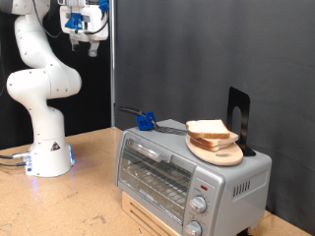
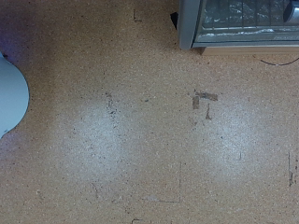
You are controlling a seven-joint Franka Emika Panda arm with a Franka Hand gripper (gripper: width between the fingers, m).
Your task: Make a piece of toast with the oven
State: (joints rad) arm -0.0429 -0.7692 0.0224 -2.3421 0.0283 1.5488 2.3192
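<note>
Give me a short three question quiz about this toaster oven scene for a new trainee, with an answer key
1. True or false: the oven door is shut.
2. Where do the bread slices lie? A) on the wooden board atop the oven B) on the wire rack C) on the table
3. Fill in: the gripper hangs high at the exterior view's top, holding ____.

Key: 1 true; 2 A; 3 nothing
</note>
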